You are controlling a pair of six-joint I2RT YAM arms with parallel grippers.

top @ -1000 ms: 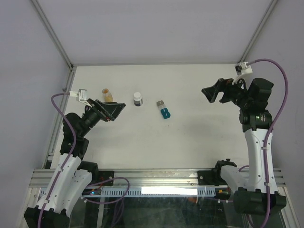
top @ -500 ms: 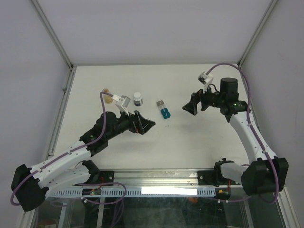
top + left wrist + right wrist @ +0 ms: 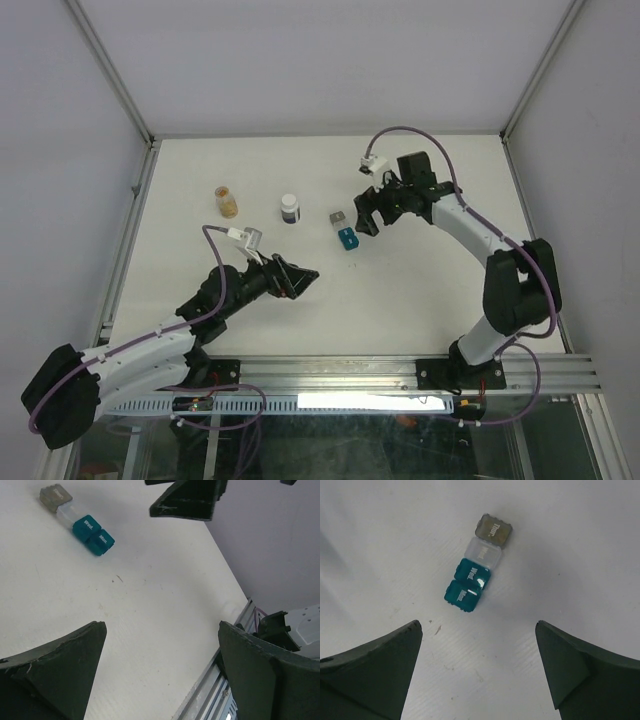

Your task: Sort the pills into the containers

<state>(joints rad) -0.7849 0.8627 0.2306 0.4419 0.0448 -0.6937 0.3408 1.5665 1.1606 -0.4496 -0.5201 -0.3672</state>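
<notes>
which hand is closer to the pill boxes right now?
Right. The right hand hovers just right of the pill boxes; the left hand is farther off, nearer the arm bases and left of them.

White table [image 3: 420, 290], containers [image 3: 344, 229], amber vial [image 3: 227, 201], dark vial [image 3: 290, 209]

Containers [image 3: 474, 573] lay in one touching row on the desk [image 3: 580, 550], just ahead of the right end effector [image 3: 477, 625]. Nearer bottle [image 3: 290, 209] stood past the row from that end effector, farther bottle [image 3: 226, 201] beyond it, apart.
</notes>
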